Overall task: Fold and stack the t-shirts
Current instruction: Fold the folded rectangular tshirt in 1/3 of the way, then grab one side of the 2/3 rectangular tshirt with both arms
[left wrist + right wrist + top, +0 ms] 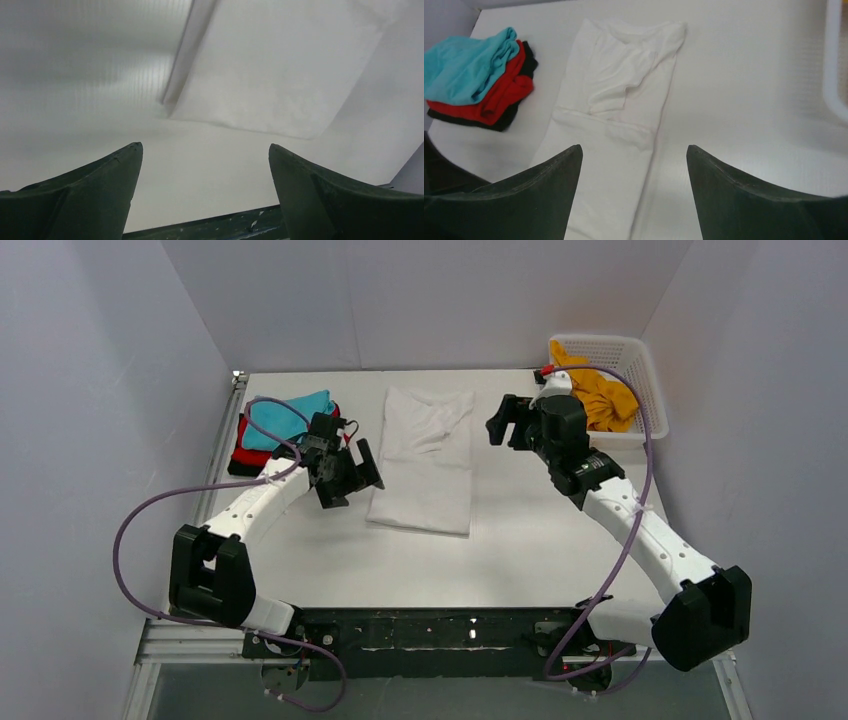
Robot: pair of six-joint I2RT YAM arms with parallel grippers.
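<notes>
Fingers on the left gripper [352,480] and right gripper [508,425] are spread wide, grasping nothing. Between them the white t-shirt [425,460] lies flat mid-table [540,540], folded into a long strip running 12 to 6 o'clock. At the table's 10 o'clock a teal tee [290,415] tops a red tee [243,455] and a black tee [240,469]. At 2 o'clock an orange-yellow tee [605,395] sits in the white lattice basket [652,375].

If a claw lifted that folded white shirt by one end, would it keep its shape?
Probably not: the white t-shirt lies flat with soft wrinkles, so it would likely droop and unfold. It looks thin, so probably light.
</notes>
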